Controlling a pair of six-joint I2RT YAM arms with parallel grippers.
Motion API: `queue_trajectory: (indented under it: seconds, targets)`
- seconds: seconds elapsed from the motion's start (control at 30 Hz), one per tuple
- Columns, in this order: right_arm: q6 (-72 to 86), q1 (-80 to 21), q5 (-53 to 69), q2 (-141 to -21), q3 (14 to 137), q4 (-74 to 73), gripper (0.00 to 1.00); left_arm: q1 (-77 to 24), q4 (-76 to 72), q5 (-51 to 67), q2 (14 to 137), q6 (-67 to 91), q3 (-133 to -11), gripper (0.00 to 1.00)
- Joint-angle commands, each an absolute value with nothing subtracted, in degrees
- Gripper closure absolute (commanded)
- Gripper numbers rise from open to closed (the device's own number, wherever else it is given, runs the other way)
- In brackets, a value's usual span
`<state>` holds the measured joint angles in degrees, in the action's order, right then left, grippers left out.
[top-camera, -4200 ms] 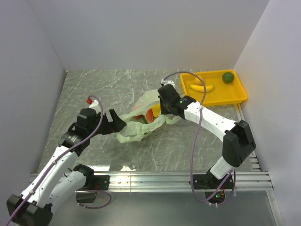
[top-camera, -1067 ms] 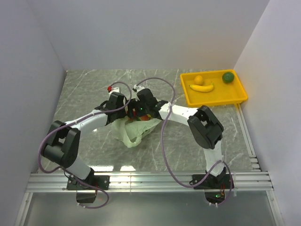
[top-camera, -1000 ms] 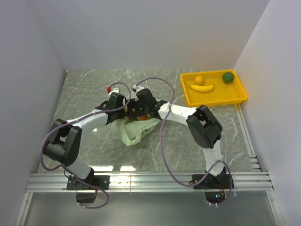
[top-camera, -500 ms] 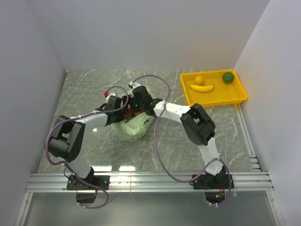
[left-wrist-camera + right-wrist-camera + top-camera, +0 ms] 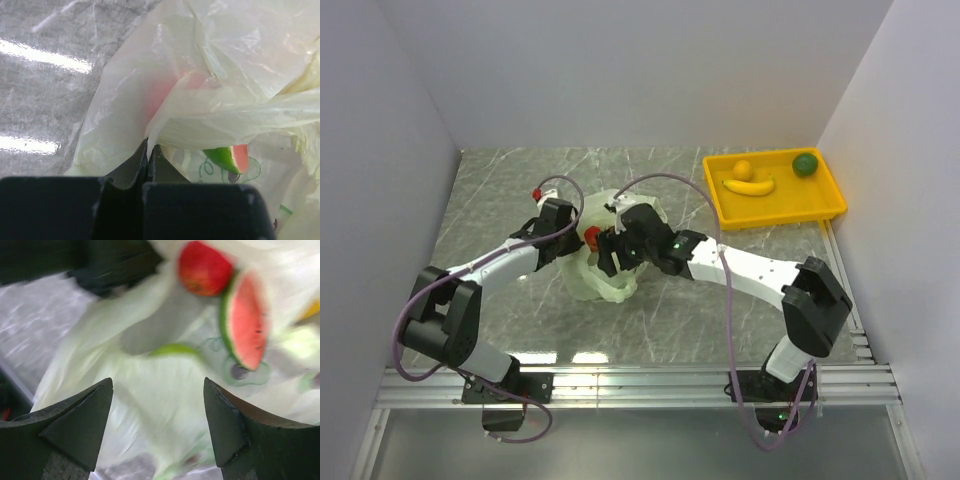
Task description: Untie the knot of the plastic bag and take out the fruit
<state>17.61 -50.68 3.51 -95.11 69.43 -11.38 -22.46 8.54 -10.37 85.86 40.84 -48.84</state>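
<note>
Thin translucent pale green plastic bag (image 5: 605, 282) braced open on grey marble table (image 5: 500, 190)!
L gripper (image 5: 149, 149) fingers clamped together on a bag fold, prob. as anchor; R gripper (image 5: 157, 390), fingers wide apart, hovers over round red toy apple (image 5: 205, 267) & red watermelon slice (image 5: 246, 322) inside.

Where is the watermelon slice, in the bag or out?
In: the plastic bag wraps around the watermelon slice, beside the red apple.

I see a yellow tray (image 5: 798, 195) at the far right of the grey marble table (image 5: 500, 190). Inside it, an orange fruit (image 5: 743, 169) sits toward the left. A dark green fruit (image 5: 805, 164) sits in its far right corner.
</note>
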Motion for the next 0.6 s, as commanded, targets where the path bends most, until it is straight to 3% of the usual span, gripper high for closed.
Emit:
queue_trajectory:
  seconds: [0.0, 0.07, 0.2, 0.3, 0.4, 0.57]
  targets:
    - [15.91, -53.08, 1.06, -92.64, 66.27, -13.45, 0.23, -22.59, 9.05, -9.23, 83.67, 43.15, -47.81, 0.99]
    - [16.08, -54.75, 0.09, -93.16, 64.52, -14.06, 0.29, -22.59, 8.79, -9.05, 83.41, 43.77, -47.2, 1.0]
    - [16.7, -58.62, -2.02, -94.57, 60.74, -13.45, 0.7, -22.59, 8.44, -8.35, 83.23, 44.82, -46.5, 1.0]
    - [17.66, -60.55, -1.32, -95.62, 57.93, -13.18, 0.88, -22.59, 8.44, -8.35, 82.53, 45.26, -45.7, 1.0]
    - [19.15, -60.91, -0.35, -96.5, 55.29, -12.31, 0.96, -22.59, 8.35, -8.26, 81.65, 45.26, -44.83, 0.99]
    - [20.56, -61.0, -0.18, -98.61, 53.88, -10.63, 0.98, -22.59, 7.48, -6.6, 80.16, 46.05, -42.99, 0.99]
